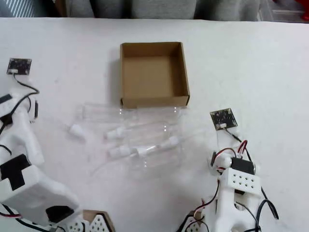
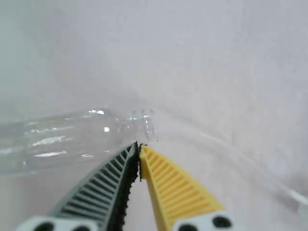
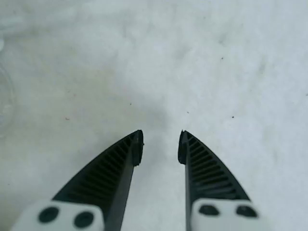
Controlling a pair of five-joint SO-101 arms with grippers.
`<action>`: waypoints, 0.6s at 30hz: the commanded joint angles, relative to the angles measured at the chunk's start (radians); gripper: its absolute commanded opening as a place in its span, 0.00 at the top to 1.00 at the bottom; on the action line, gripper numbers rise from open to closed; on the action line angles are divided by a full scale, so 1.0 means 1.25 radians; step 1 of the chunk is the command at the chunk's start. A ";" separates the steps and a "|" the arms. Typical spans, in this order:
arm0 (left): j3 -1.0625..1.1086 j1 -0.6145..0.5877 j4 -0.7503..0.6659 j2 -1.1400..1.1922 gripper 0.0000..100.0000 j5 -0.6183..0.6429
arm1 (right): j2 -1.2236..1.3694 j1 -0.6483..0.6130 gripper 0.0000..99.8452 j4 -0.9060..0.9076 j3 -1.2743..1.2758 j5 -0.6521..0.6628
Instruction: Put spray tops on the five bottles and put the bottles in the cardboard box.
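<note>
Cardboard box (image 1: 154,102): open, empty, mid-table.
Bottles (image 1: 149,128): clear, lying just before it; likely light, slick, crushable, so best held by the body near the neck.
Spray tops (image 1: 76,129): white, among them.
Left gripper (image 2: 139,148): closed, empty.
Right gripper (image 3: 159,144): slightly parted, empty.

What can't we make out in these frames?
High view: clear bottles overlap and fade into the white table; count uncertain.
Left wrist view: bottle blurred, base cut off by the frame edge.
Right wrist view: clear shape cut off at the edge, unidentifiable.
</note>
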 commanded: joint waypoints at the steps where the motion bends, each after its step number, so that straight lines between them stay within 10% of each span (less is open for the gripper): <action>1: -0.190 0.009 0.221 -0.015 0.98 -0.147 | -0.001 -0.008 0.90 -0.012 -0.005 0.009; 11: -0.381 -0.061 0.468 -0.012 0.98 -0.797 | 0.001 -0.008 0.90 -0.023 -0.005 0.009; 18: -0.381 -0.112 0.466 -0.009 0.83 -0.923 | 0.001 -0.008 0.90 -0.023 -0.005 0.009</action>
